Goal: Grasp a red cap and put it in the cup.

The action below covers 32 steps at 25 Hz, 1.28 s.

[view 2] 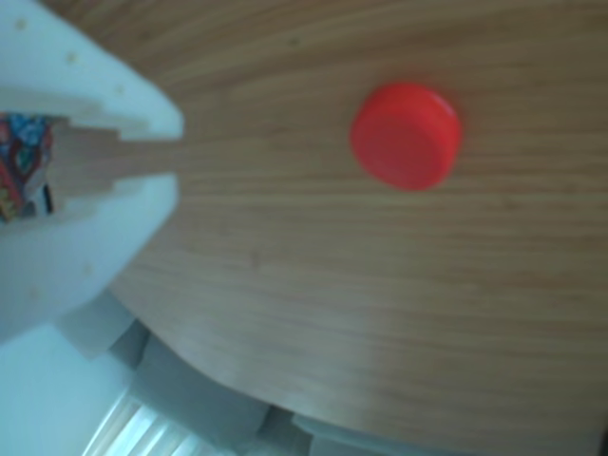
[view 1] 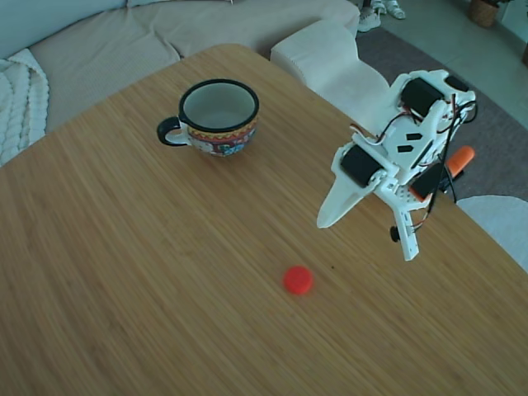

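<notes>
In the fixed view the red cap [view 1: 298, 280] lay on the table [view 1: 124, 272], lower centre of frame — below and left of the gripper [view 1: 367, 235], whose empty fingers were closed; the cup [view 1: 218, 115] sat upper left.

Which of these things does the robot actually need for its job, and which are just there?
Needed:
- red cap, lying on the table
- cup, upright, nothing seen inside
- gripper, holding nothing

Just there:
- wooden table
- beige sofa
- white knitted blanket
- grey rug
</notes>
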Motion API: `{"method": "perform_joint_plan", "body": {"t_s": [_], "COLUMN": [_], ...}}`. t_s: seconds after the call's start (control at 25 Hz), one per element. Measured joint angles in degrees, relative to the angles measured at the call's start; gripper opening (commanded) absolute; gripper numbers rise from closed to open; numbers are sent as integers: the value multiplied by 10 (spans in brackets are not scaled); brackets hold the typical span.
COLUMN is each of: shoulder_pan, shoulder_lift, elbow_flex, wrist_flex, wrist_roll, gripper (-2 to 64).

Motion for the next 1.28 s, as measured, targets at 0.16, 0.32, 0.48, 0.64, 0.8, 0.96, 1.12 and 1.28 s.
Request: {"method": "perform_joint_plan", "body": {"t_s": [0.16,0.32,0.48,0.64,0.8,0.96,1.12,1.28], "shoulder_pan": [0,0,0,0,0,0,0,0], "shoulder_lift": [0,0,0,0,0,0,0,-5], "elbow_flex": [0,0,0,0,0,0,0,-27], "wrist_flex": [0,0,0,0,0,0,0,9], "wrist_roll": [0,0,0,0,0,0,0,0], "gripper": [8,8,8,5,4,4,2,2]}}
